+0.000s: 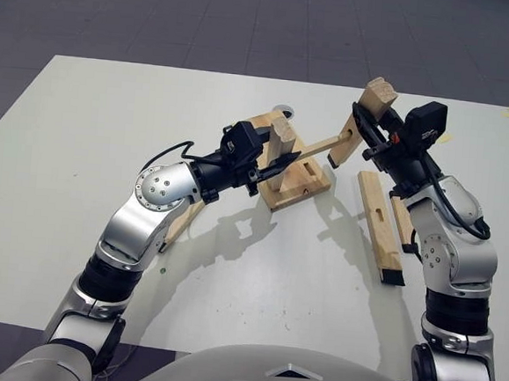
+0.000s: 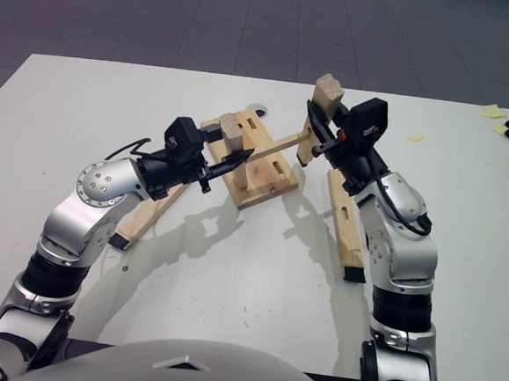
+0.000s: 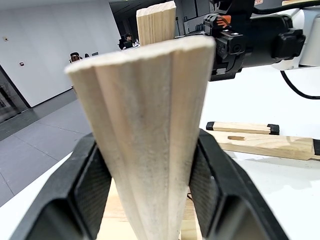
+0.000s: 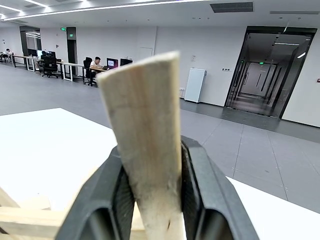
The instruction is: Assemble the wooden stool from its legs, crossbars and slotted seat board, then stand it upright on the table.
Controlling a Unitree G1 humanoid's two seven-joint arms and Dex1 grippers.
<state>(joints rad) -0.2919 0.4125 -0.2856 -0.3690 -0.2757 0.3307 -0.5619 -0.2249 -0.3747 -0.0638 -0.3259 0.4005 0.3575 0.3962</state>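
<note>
— Stool seat board [image 1: 306, 186]: where is it?
— Flat on the table [image 1: 83, 124], between both arms. One leg [image 1: 281, 141] stands upright on it, clamped between the pads of the left gripper [image 1: 272, 166]. Just right of the board, the right gripper [image 1: 365, 129] is clenched on a second leg [image 1: 381, 96], which is tilted and lifted. One crossbar [image 1: 320, 146] spans the two.
— How will it handle?
— Stiff, light wood, I'd judge, with smooth faces that could slip. Take each leg on its flat sides, clear of the slots. That thin crossbar looks like the weak spot if either leg twists.
— And the count?
— One board, one crossbar, two held legs. Three lie loose. A slotted piece [image 1: 380, 220] is right of the board, with a thinner piece [image 3: 239, 127] beside it. That one is probably a crossbar, though the arm hides much of it. A last piece [image 2: 147, 213] lies left of the board.
</note>
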